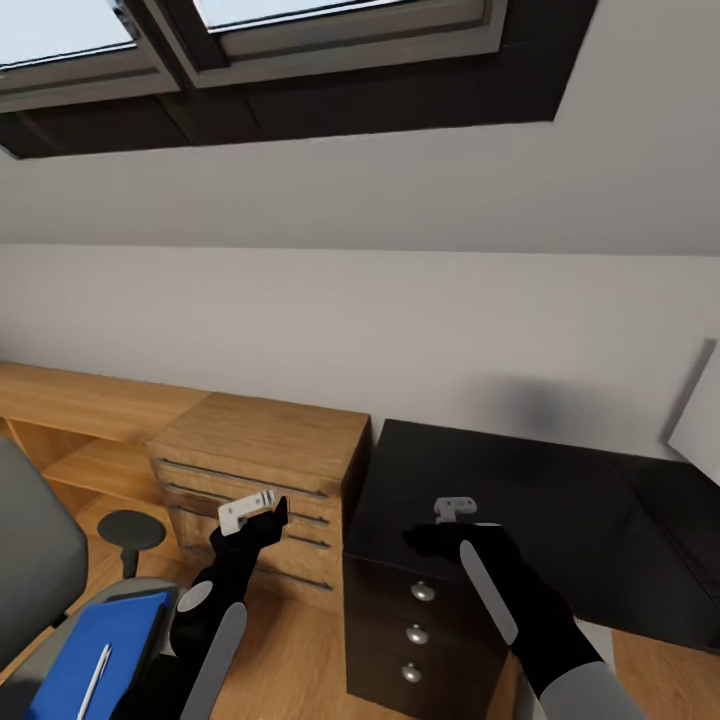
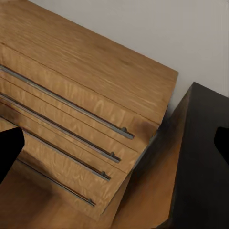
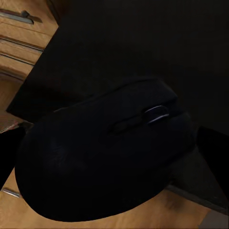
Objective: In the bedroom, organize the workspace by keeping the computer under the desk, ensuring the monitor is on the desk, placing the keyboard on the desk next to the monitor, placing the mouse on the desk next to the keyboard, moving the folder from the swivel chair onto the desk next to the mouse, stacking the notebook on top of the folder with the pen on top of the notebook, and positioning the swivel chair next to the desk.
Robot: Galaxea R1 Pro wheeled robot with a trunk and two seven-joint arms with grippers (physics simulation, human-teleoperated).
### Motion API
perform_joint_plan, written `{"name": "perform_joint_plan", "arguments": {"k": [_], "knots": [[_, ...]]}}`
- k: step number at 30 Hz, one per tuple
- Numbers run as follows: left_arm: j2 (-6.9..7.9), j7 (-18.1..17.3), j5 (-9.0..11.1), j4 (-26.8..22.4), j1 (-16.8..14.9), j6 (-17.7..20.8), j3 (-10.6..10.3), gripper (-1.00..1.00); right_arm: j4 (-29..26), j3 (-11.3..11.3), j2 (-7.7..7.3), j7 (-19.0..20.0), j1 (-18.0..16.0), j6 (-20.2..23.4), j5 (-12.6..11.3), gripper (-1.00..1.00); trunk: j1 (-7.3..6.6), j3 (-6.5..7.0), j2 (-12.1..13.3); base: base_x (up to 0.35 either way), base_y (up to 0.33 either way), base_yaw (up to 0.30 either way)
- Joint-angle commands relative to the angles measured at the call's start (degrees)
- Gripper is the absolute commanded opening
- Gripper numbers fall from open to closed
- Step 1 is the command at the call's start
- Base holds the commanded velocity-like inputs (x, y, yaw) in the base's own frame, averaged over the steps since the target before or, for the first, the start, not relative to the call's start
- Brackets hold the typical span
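Note:
The black mouse (image 3: 105, 162) sits between the dark fingers (image 3: 213, 148) of my right gripper (image 1: 435, 540), which is shut on it above the left end of the glossy black desk (image 1: 520, 480). My left gripper (image 1: 272, 518) hangs open with nothing in it, in front of the light wood cabinet (image 2: 81, 86). At lower left the bright blue folder (image 1: 105, 640) lies on the grey swivel chair (image 1: 30, 565), with the white pen (image 1: 95, 682) on top. A white corner of the monitor (image 1: 700, 410) shows at the right edge. Notebook, keyboard and computer are out of view.
The desk's dark drawers with round silver knobs (image 1: 423, 592) face me just below the right gripper. The light wood cabinet (image 1: 265, 450) stands a narrow gap away from the desk's left side, joined to a low wood shelf (image 1: 70, 400). A black chair armrest (image 1: 130, 530) rises beside the left arm.

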Motion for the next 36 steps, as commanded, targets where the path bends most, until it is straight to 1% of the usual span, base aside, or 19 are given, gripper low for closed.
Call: {"name": "perform_joint_plan", "arguments": {"k": [1,11,14,16,18,19,22,23,24,27,32,36], "knots": [[0.01,0.45,0.51,-0.07,-0.05,0.16,-0.09,1.0,-0.08,0.05,-0.02,-0.45,-0.03,0.21,-0.53,-1.0,0.0,-0.07,-0.05,0.0,0.0,0.276],[-0.08,0.45,0.6,-0.04,-0.03,0.29,-0.35,1.0,-0.08,0.09,-0.02,-0.38,-0.03,0.21,-0.53,-1.0,0.0,-0.07,-0.05,0.0,0.0,0.276],[-0.08,0.45,0.61,-0.02,-0.05,1.01,-2.91,1.0,-0.08,0.09,-0.02,-0.37,-0.03,0.17,-0.53,-1.0,0.0,-0.07,-0.05,0.0,0.0,0.276],[-0.08,0.45,0.59,-0.01,-0.04,3.14,-4.83,1.0,-0.08,0.07,-0.07,-0.37,-0.03,0.14,-0.53,-1.0,0.0,-0.07,-0.05,0.0,0.0,0.276],[-0.08,0.45,0.62,-0.1,-0.07,5.27,-6.23,1.0,-0.08,0.03,-0.09,-0.37,-0.03,0.13,-0.51,-1.0,0.0,-0.07,-0.05,0.0,0.0,0.267],[-0.08,0.45,0.64,-0.17,-0.06,5.62,-6.55,1.0,-0.08,0.03,-0.09,-0.37,-0.03,0.13,-0.49,-1.0,0.0,-0.07,-0.05,0.0,0.0,0.231],[-0.05,0.37,0.74,-0.62,-0.05,6.62,-9.14,1.0,-0.08,-0.04,-0.1,-0.34,-0.03,0.07,-0.46,-1.0,0.0,-0.07,-0.05,0.0,0.0,0.112],[0.0,0.35,0.76,-0.72,-0.06,6.82,-10.54,1.0,-0.08,-0.07,-0.1,-0.35,-0.03,0.06,-0.45,-1.0,0.0,-0.07,-0.05,0.0,0.0,0.051],[0.07,0.32,0.83,-0.83,-0.06,7.08,-13.11,1.0,-0.08,-0.14,-0.16,-0.36,-0.03,-0.02,-0.44,-1.0,0.0,-0.07,-0.05,0.0,0.0,0.017],[0.09,0.3,0.88,-0.87,-0.04,7.16,-14.11,1.0,-0.08,-0.16,-0.21,-0.37,-0.03,-0.07,-0.41,-1.0,0.0,-0.07,-0.05,0.0,0.0,0.008],[0.09,0.28,0.9,-0.89,-0.06,7.22,-14.61,1.0,-0.01,-0.25,-0.28,-0.38,-0.03,-0.06,-0.32,-1.0,0.0,-0.07,-0.05,0.0,0.0,0.001],[0.1,0.28,0.9,-0.89,-0.04,7.27,-14.67,1.0,0.0,-0.26,-0.25,-0.38,-0.03,-0.07,1.24,-1.0,0.0,-0.07,-0.05,0.0,0.0,0.0]]}}
